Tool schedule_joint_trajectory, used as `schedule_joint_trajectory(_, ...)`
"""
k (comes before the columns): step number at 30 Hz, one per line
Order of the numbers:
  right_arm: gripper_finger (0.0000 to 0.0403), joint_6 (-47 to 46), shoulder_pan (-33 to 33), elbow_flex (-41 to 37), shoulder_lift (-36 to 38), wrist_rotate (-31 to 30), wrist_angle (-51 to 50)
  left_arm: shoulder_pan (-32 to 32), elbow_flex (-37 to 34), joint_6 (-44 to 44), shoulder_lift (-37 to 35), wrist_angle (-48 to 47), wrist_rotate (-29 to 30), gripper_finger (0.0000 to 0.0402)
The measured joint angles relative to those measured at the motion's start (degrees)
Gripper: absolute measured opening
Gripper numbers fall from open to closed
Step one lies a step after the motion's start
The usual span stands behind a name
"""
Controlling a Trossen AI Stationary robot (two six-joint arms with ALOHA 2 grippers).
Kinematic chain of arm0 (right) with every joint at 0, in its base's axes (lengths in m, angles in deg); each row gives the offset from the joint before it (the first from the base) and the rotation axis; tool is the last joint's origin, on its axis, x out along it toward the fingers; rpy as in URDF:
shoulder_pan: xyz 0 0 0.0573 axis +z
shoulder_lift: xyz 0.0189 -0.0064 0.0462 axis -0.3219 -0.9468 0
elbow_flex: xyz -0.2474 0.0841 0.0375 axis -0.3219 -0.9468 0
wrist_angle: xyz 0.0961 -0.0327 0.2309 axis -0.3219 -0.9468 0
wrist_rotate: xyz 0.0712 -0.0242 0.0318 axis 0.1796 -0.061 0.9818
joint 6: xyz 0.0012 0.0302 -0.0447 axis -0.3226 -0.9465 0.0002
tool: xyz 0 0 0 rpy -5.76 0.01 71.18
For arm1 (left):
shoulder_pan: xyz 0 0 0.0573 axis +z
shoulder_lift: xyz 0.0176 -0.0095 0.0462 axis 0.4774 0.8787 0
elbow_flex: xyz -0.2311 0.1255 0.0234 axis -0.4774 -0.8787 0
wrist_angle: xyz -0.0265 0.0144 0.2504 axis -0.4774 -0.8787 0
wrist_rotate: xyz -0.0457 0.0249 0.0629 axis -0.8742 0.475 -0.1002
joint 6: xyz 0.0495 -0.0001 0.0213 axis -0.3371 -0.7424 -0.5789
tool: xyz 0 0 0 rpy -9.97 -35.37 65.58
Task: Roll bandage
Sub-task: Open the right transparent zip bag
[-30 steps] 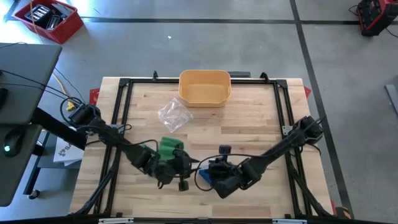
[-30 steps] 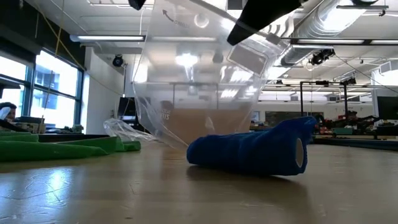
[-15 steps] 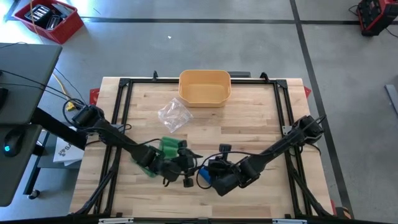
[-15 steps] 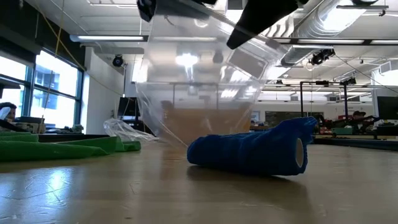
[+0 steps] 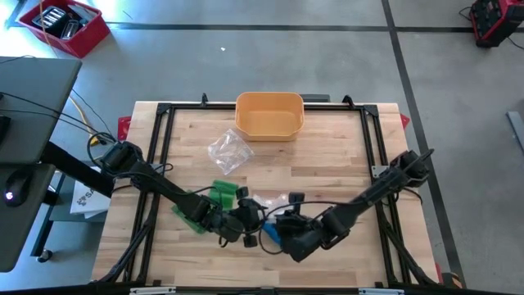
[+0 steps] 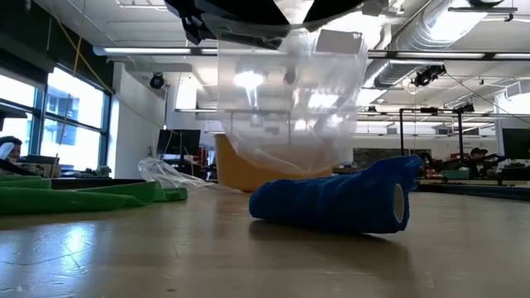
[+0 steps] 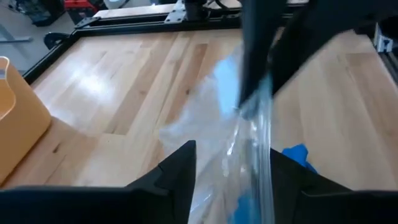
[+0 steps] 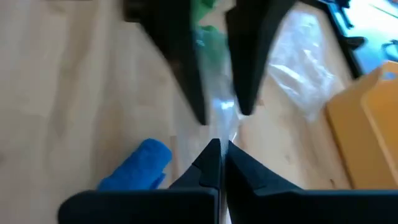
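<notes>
At the far left of the low view a flattened green bandage (image 6: 79,197) lies on the wooden bench (image 6: 265,257); in the high view it shows as a green strip (image 5: 214,195) near the front left, partly under the left arm. Just beyond it sits a crumpled clear plastic wrapper (image 5: 228,152), loose on the boards, well apart from both arms.

The left pincer (image 5: 246,221) hangs low over the front middle of the bench. In its wrist view its two dark fingers (image 7: 177,171) stand apart, with the edge of a clear plastic bag (image 7: 239,140) running between them; whether they press on the film cannot be told.

The bag (image 6: 290,108) hangs upright from the two pincers above the bench, its mouth upward, its bottom just behind the blue roll in the low view. Behind it, at the back edge of the bench, is the yellow tub (image 5: 269,114).

The right pincer (image 5: 278,223) sits just beside the left one, facing it. Its wrist view shows its fingertips (image 8: 211,155) closed together on the thin film of the bag.

The blue bandage roll (image 6: 339,203) lies on its side on the bench under the pincers, its open end turned toward the right of the low view, untouched by either pincer (image 8: 137,165).
</notes>
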Motion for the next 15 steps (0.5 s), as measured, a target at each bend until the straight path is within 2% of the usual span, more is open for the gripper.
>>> schedule_joint_trajectory(5,0.0000,1.2,0.0,0.0,-0.1,5.4,1.1,-0.1,0.0,2.9,0.0,0.2,0.3,0.0104)
schedule_joint_trajectory(8,0.0000,1.2,0.0,0.0,-0.1,5.7,1.2,0.4,0.0,5.3,0.0,0.6,0.2,0.0092)
schedule_joint_trajectory(11,0.0000,1.5,0.0,0.0,-0.1,5.8,1.6,1.5,0.0,6.8,0.0,-0.5,-2.4,0.0078)
schedule_joint_trajectory(15,0.0000,1.9,-0.2,0.0,-0.1,5.8,3.0,1.9,0.0,6.8,0.0,-2.1,-3.7,0.0036)
